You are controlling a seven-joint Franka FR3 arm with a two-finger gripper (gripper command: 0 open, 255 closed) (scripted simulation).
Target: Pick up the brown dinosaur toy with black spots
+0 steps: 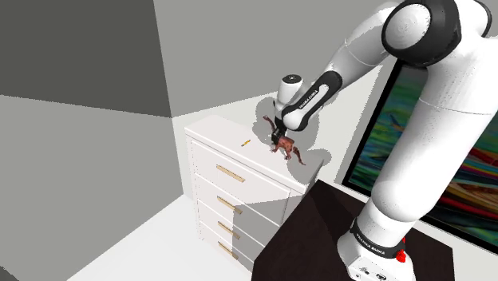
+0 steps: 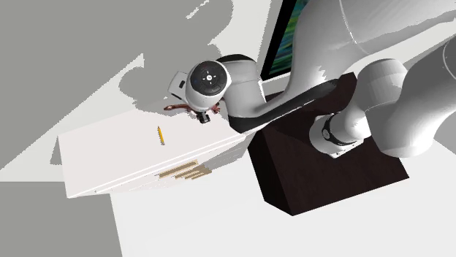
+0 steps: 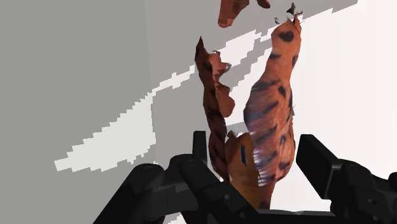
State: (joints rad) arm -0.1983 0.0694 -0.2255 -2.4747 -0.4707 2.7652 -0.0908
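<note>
- Brown dinosaur toy with black spots (image 1: 286, 148): it is at the top of a white chest of 4 drawers with brass-coloured bar handles (image 1: 239, 180). In the shoulder view it is near the top's 3 o'clock end, close to the grey wall.
- The all-black two-finger gripper (image 1: 279, 132) comes down on the toy from 12 o'clock in that view. The white arm arches over from 2 o'clock.
- In the wrist view the gripper (image 3: 256, 141) has 1 finger on each side of the toy (image 3: 270, 127), and both fingers (image 3: 315, 159) stand open beside its spotted body. The long orange-brown body and a thinner limb stretch away from the fingertips over the pale top.
- The toy rests on the top.
- A small yellow pencil (image 1: 247, 143) lies on the same top, at 9 o'clock from the toy in the shoulder view and apart from it.
- In the second exterior view the pencil (image 2: 159, 135) lies at 8 o'clock from the gripper (image 2: 203, 117). A sliver of the toy (image 2: 174, 107) pokes out at 9 o'clock from under the wrist.
- The dark brown box stand (image 1: 319, 227) stands against the chest's 4 o'clock side in the shoulder view.
- A black-framed panel with colourful streaks (image 1: 455, 160) is against the wall at 3 o'clock.
</note>
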